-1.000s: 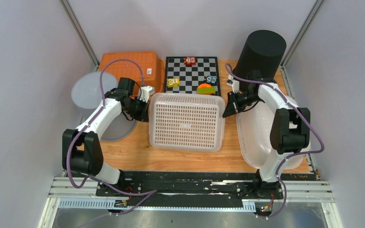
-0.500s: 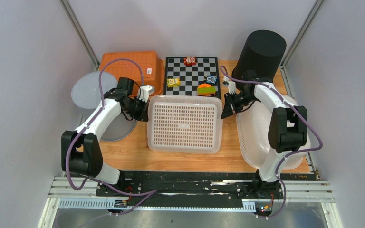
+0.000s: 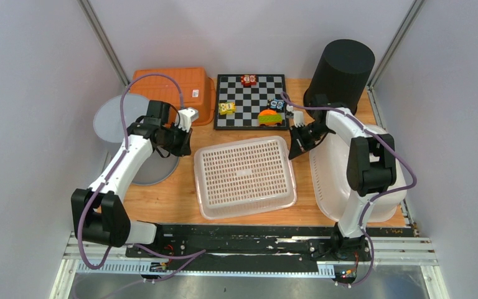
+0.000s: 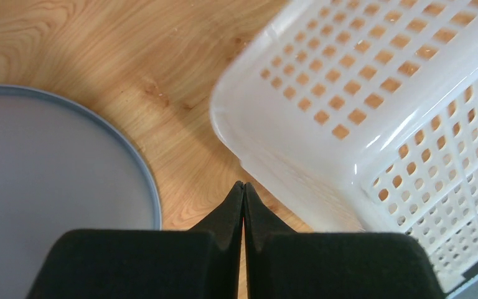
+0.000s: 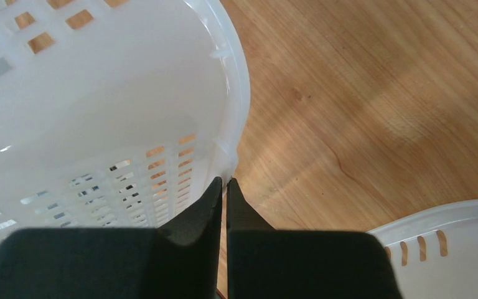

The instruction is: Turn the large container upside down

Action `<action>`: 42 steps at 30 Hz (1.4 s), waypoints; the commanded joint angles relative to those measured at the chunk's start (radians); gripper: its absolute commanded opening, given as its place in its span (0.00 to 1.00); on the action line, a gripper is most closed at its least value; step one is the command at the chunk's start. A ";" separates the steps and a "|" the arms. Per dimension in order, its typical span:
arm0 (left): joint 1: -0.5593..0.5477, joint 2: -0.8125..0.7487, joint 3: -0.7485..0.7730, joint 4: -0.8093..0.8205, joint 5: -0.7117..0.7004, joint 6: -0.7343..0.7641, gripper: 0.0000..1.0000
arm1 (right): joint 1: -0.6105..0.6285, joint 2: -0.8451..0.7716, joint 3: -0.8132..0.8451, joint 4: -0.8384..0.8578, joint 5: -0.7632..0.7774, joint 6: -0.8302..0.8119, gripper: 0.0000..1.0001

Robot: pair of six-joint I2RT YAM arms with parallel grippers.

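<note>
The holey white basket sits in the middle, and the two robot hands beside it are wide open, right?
No. The white basket does sit in the middle, with the left hand and right hand beside it, but both are shut, fingers pressed together. The two wrist views show it.

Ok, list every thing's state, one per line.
White perforated plastic basket, base up, held by the right pincer.
Left pincer, shut, empty.
Right pincer, shut on the basket's rim.
Black cylindrical bin, standing.
Orange ribbed plastic crate, apparently base up.
Grey round disc, lying flat.
Checkered game board, flat, toys on it.
White oval plastic tub, open side up.
</note>
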 commanded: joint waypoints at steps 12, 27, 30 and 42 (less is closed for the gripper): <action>0.005 -0.038 0.000 0.034 -0.033 0.010 0.00 | 0.020 0.000 -0.036 0.060 0.141 0.081 0.02; 0.005 -0.052 -0.006 0.036 -0.044 0.024 0.00 | 0.021 -0.020 -0.017 0.077 0.214 0.082 0.22; 0.005 -0.060 -0.003 0.031 -0.047 0.027 0.00 | 0.024 -0.047 -0.002 0.072 0.235 0.069 0.32; 0.004 -0.128 0.033 0.007 -0.018 0.058 0.45 | 0.125 -0.322 0.060 0.016 0.329 -0.145 0.72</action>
